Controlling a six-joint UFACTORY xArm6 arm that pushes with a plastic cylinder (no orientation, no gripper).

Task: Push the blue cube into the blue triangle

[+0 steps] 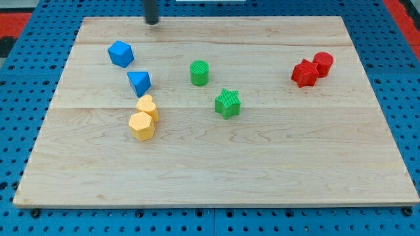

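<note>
Bare board lay between my tip (152, 21) and the blue cube (121, 54), while the blue triangle (139, 82) sat just below.

We can find no words, letters, numbers, brand names or signs to read anywhere here. The wooden board (216, 164) is plain from edge to edge and in all 4 corners. The little coloured blocks have nothing written on them, and the blue table with holes (26, 78) around the board is bare too.
</note>
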